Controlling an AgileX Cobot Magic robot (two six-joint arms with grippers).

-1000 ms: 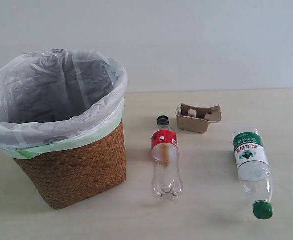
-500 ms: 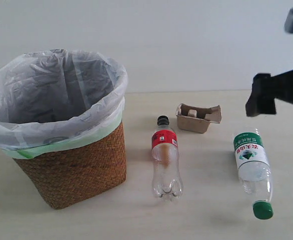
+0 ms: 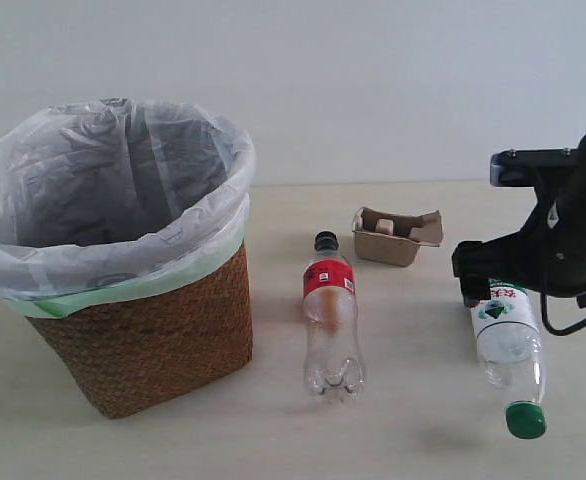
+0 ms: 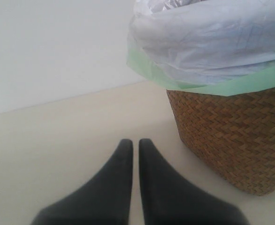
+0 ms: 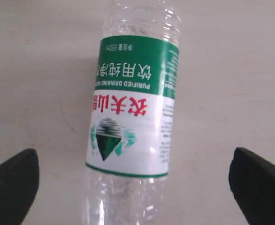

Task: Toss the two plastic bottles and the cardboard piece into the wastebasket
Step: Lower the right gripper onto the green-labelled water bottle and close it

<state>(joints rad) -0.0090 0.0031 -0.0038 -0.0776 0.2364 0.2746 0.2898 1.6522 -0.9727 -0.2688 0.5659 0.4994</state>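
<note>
Newly lowered, my right claw (image 5: 133,180), wide open and empty, straddles the green-capped bottle (image 5: 130,117) at 4 o'clock on the counter (image 3: 273,440); I'd close squarely across its middle.

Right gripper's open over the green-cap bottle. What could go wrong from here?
1. The green-cap bottle lies on its side below the open right gripper; an off-centre close could roll or squirt it away.
2. The wastebasket stands far left, past the red-label bottle; a low carry might knock that one.
</note>
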